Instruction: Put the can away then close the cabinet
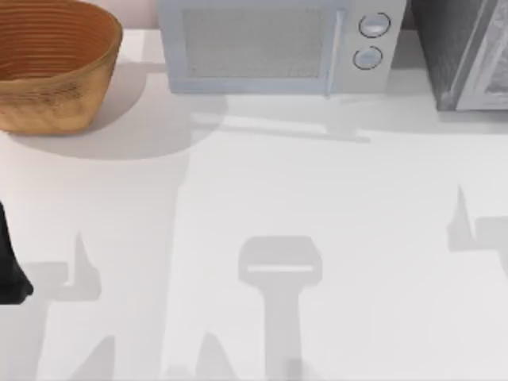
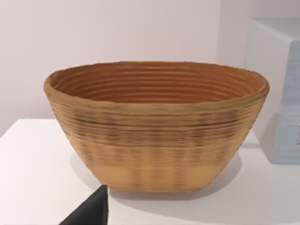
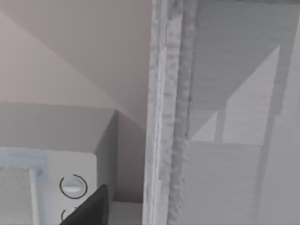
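The cabinet (image 1: 464, 55) stands at the far right corner of the bench (image 1: 317, 206), just beside the microwave (image 1: 270, 48). The right wrist view looks close along its speckled front edge and pale door panel (image 3: 225, 140). I cannot tell from here how far the door stands open, nor where the can is.

A drink can should be light, thin-walled and smooth, so it would roll if tipped and dent if squeezed hard. It is best taken across the middle of its side and kept upright. The cabinet door looks stiff and flat, and a push on the panel near its free edge should swing it.

The bench is plain, pale and level, with wide bare room in front of the microwave. A woven basket (image 1: 48, 63) sits at the far left corner, facing the left gripper (image 2: 91, 213). The right gripper (image 3: 89, 208) is up by the cabinet. Whether either is wide or narrow I cannot tell
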Controlling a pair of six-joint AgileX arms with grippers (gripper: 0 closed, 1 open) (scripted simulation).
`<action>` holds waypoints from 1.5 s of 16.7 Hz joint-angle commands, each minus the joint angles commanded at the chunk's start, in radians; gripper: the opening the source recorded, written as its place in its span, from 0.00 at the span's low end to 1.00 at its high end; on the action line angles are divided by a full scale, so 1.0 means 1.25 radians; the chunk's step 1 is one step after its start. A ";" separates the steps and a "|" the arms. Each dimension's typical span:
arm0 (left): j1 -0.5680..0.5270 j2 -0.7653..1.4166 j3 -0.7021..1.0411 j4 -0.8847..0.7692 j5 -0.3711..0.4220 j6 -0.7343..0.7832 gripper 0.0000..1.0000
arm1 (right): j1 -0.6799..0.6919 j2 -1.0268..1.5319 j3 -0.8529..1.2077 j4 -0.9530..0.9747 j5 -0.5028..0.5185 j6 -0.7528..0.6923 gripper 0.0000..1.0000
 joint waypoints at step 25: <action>0.000 0.000 0.000 0.000 0.000 0.000 1.00 | -0.337 0.171 -0.278 0.436 -0.304 0.033 1.00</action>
